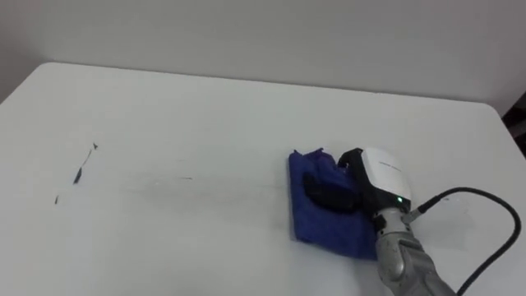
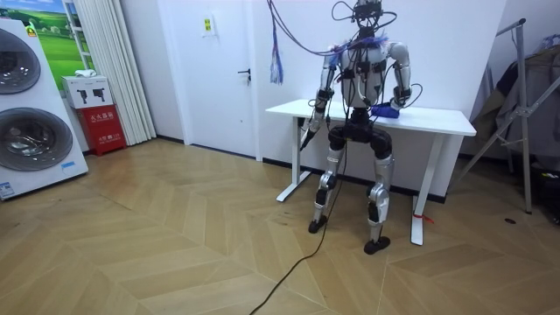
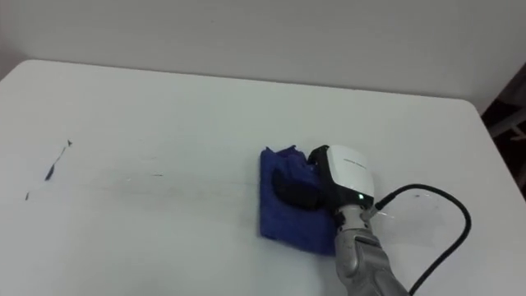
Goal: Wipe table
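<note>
the right arm reaches in from the lower right, forearm angled up and leftward. the right hand (image 1: 371, 179) lies palm down, its dark fingers (image 1: 327, 194) nearly closed and pointing toward the robot's left. in the room view the left arm hangs at its side, the left hand (image 2: 304, 143) low beside the hip.

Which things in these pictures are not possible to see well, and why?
- Table under the blue cloth, left eye view: covered by it.
- Cloth's right part: hidden under the right hand.
- Dark marks at the table's left: too small to identify.
- Left hand, room view: too small to read.
</note>
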Robot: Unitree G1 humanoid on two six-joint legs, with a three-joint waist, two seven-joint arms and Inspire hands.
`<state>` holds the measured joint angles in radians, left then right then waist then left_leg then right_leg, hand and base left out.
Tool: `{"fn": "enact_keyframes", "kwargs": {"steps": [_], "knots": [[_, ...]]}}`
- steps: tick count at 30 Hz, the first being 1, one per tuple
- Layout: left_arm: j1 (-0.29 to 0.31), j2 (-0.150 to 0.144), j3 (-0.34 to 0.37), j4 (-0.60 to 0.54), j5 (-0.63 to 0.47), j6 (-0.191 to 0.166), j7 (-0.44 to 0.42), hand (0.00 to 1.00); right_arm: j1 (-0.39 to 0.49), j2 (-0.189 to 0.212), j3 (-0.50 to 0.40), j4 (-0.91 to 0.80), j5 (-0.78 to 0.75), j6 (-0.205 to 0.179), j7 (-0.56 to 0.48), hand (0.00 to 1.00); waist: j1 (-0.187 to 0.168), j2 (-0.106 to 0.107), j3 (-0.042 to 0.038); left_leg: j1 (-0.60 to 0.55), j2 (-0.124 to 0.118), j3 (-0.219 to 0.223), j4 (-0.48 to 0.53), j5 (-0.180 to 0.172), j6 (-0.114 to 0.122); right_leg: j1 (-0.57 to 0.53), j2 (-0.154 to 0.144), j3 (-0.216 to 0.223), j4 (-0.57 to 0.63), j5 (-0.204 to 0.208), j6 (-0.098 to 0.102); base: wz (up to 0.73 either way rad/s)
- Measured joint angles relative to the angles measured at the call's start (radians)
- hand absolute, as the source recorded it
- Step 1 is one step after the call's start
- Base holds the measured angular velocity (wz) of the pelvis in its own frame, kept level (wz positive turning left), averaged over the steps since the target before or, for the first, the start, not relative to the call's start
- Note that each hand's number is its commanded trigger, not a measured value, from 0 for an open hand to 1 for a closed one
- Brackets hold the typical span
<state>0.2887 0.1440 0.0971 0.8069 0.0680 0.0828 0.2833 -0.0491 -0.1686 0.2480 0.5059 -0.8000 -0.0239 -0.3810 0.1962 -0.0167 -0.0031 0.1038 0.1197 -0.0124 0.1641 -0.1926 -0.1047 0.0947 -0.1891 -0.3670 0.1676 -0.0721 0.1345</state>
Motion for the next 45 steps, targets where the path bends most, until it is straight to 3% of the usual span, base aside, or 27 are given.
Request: {"fn": "enact_keyframes", "kwargs": {"steps": [8, 14, 19, 24, 31, 34, 38, 45], "knots": [[0.053, 0.002, 0.005, 0.007, 0.000, 0.000, -0.013, 0.00, 0.016, 0.000, -0.008, -0.010, -0.021, -0.006, 0.000, 0.00, -0.003, -0.004, -0.0020, 0.004, 0.000, 0.002, 0.001, -0.002, 0.000, 0.002, 0.000, 0.003, 0.000, 0.000, 0.000, 0.00], [0.048, 0.000, 0.007, 0.008, 0.000, 0.000, -0.021, 0.00, 0.021, 0.000, -0.009, -0.013, -0.009, -0.013, -0.001, 0.00, -0.011, -0.006, -0.0025, 0.006, 0.000, 0.002, 0.003, -0.002, 0.000, 0.006, 0.000, 0.004, 0.001, 0.000, -0.001, 0.00], [0.047, -0.006, 0.005, 0.003, 0.000, -0.001, -0.029, 0.00, 0.022, -0.001, -0.046, -0.015, 0.026, -0.041, 0.003, 0.00, -0.029, -0.007, -0.0025, 0.006, 0.000, 0.002, 0.002, -0.002, 0.000, 0.006, 0.000, 0.005, 0.001, 0.000, 0.000, 0.00], [0.065, -0.003, 0.029, -0.016, -0.046, -0.001, -0.038, 0.00, 0.047, -0.011, -0.200, -0.041, 0.027, -0.015, 0.021, 0.00, -0.073, -0.009, -0.0039, 0.008, -0.001, 0.005, -0.003, -0.002, 0.001, 0.003, 0.000, 0.008, 0.000, -0.001, 0.002, -0.02], [0.092, 0.003, 0.119, -0.009, -0.056, -0.011, -0.059, 0.00, 0.077, -0.082, -0.421, -0.060, 0.080, 0.003, -0.023, 0.00, -0.125, -0.017, -0.0031, 0.012, -0.001, 0.043, -0.016, -0.002, 0.002, -0.026, 0.000, 0.046, 0.005, -0.002, 0.003, -0.15], [0.095, 0.006, 0.139, -0.009, -0.054, -0.012, -0.060, 0.00, 0.091, -0.115, -0.460, -0.048, 0.143, 0.004, -0.058, 0.00, -0.138, -0.026, -0.0039, 0.017, -0.001, 0.053, -0.013, -0.003, 0.004, -0.027, 0.000, 0.055, 0.005, -0.002, 0.003, -0.06], [0.096, 0.007, 0.156, -0.009, -0.048, -0.012, -0.074, 0.00, 0.117, -0.118, -0.525, -0.017, 0.167, 0.008, -0.063, 0.00, -0.155, -0.038, -0.0012, 0.019, -0.001, 0.054, -0.016, -0.005, 0.005, -0.026, 0.000, 0.056, 0.006, -0.002, 0.003, -0.01], [0.095, 0.019, 0.224, -0.009, -0.017, -0.009, -0.091, 0.00, 0.123, -0.148, -0.624, 0.128, 0.234, 0.050, -0.063, 0.00, -0.180, -0.041, 0.0011, 0.018, -0.001, 0.059, -0.013, -0.011, 0.005, -0.029, 0.000, 0.061, 0.009, -0.002, 0.003, 0.00]]}}
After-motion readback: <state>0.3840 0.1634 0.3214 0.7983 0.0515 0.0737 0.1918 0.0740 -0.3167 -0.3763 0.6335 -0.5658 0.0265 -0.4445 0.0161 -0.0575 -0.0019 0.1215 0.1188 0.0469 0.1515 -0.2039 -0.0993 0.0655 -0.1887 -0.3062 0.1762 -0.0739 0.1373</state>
